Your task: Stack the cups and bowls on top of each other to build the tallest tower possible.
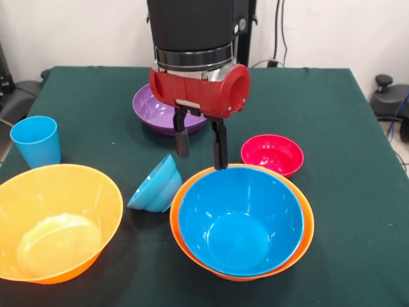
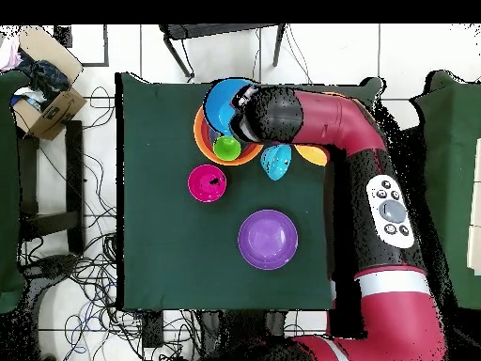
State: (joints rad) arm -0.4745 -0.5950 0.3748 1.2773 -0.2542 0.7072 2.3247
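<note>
Big blue bowl (image 1: 239, 220) upright in orange bowl (image 1: 305, 233); small blue bowl (image 1: 155, 185) tipped sideways

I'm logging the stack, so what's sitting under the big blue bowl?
The big blue bowl is nested inside an orange bowl; only its rim shows around it. A small green bowl shows between them from overhead.

No text, label, brand, number or sign can be read in either view. The bowls, the cup, the green table cover and the red and black arm all show plain surfaces without lettering. The cardboard box (image 2: 44, 106) at the edge of the overhead view and the light panel with round buttons (image 2: 392, 211) on the arm bear marks too small to make out.
</note>
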